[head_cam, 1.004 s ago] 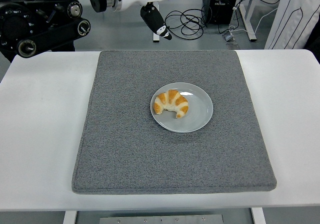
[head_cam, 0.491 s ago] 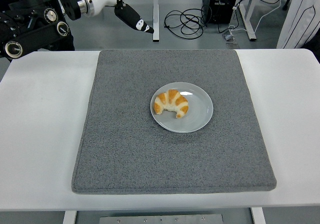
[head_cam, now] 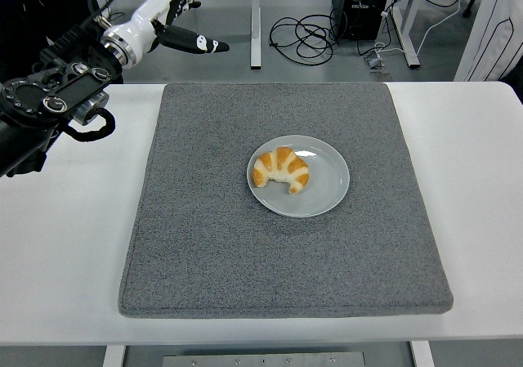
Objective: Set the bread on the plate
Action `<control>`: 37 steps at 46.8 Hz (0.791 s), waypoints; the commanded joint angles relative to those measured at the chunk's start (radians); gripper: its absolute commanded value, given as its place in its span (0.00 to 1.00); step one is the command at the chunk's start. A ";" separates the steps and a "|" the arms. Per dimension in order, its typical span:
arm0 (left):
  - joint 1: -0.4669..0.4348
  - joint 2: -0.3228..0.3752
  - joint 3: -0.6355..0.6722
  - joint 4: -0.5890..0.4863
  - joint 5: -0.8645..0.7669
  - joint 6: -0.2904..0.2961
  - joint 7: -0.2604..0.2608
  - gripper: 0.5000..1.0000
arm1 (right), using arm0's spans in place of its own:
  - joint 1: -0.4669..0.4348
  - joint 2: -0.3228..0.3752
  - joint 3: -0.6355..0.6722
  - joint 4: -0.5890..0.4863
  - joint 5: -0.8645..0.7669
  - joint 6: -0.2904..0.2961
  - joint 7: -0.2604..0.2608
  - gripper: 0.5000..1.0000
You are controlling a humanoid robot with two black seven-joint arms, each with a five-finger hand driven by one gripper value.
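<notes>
Since the earlier frame, left hand [head_cam: 176, 11] swings outward to the table's far-left corner, fingers spread, empty. Bread [head_cam: 280, 169] rests on plate [head_cam: 327, 189]; placement appears complete, and only arm retraction remains.

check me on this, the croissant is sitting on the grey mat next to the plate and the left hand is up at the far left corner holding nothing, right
Not quite. In the head view the croissant lies on the plate itself, on its left half, not on the grey mat beside it. The rest holds: the left hand is up at the far left corner, fingers spread, holding nothing.
</notes>
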 commanded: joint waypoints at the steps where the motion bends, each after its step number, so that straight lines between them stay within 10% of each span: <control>1: 0.025 -0.040 -0.039 0.086 -0.079 -0.049 0.003 1.00 | 0.000 0.000 0.000 0.000 0.000 0.000 0.000 1.00; 12: 0.114 -0.058 -0.240 0.120 -0.285 -0.124 0.011 1.00 | 0.000 0.000 0.000 0.000 0.000 0.000 0.000 1.00; 37: 0.198 -0.129 -0.418 0.161 -0.299 -0.090 0.037 1.00 | 0.002 0.000 0.001 0.008 0.000 0.001 0.000 1.00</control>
